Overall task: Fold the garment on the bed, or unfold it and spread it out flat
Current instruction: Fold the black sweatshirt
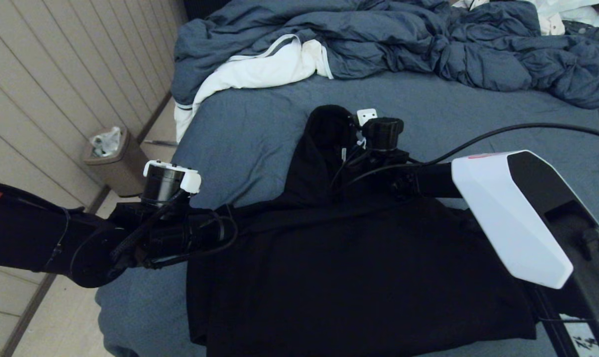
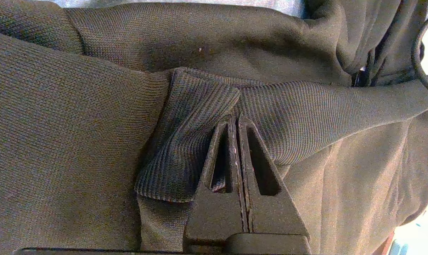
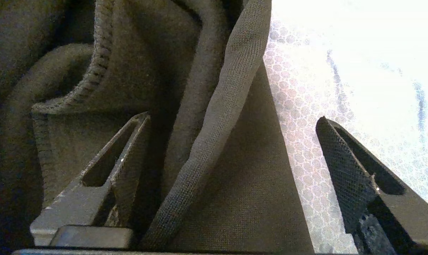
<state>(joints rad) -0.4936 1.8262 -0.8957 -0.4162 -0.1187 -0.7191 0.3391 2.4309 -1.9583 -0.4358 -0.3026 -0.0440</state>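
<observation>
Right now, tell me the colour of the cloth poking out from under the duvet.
White cloth with grey stripes, best in the head view.

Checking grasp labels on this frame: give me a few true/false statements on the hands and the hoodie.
1. The left hand is shut on the hoodie. True; it pinches a ribbed edge.
2. The right hand is clamped on the fabric. False; its fingers stand wide apart, a fold of hoodie lying loose between them.
3. The hoodie hangs off the bed. False; it lies on the blue-grey sheet.
4. A white cloth lies beyond the hoodie, by the rumpled duvet. True.
5. A bin stands on the floor on the robot's left. True.
</observation>
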